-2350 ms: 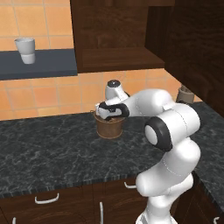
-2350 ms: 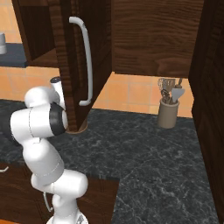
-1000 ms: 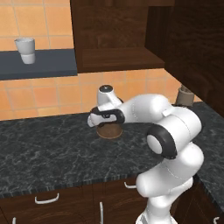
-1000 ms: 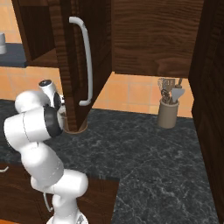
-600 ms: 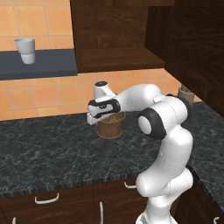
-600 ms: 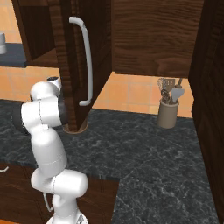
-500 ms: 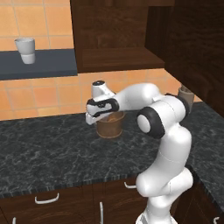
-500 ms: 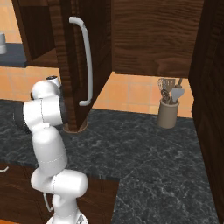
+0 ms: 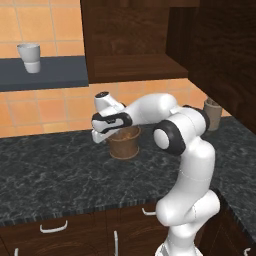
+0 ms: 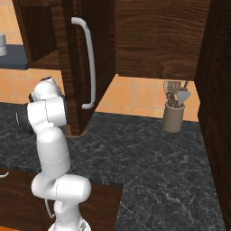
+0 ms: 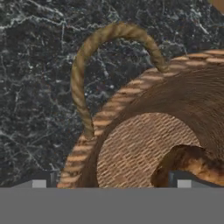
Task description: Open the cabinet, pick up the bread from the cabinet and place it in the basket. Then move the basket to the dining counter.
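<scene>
Hand view: spread claw (image 11: 109, 181) above basket (image 11: 144, 135) holding bread (image 11: 188, 164) on black worktop (image 11: 35, 87).

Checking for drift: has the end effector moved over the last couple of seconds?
Yes. The end effector has shifted left across the basket, towards its left rim.

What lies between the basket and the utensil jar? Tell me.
In the left base view, the robot's white arm crosses between the basket and the utensil jar; below it, bare black worktop.
</scene>
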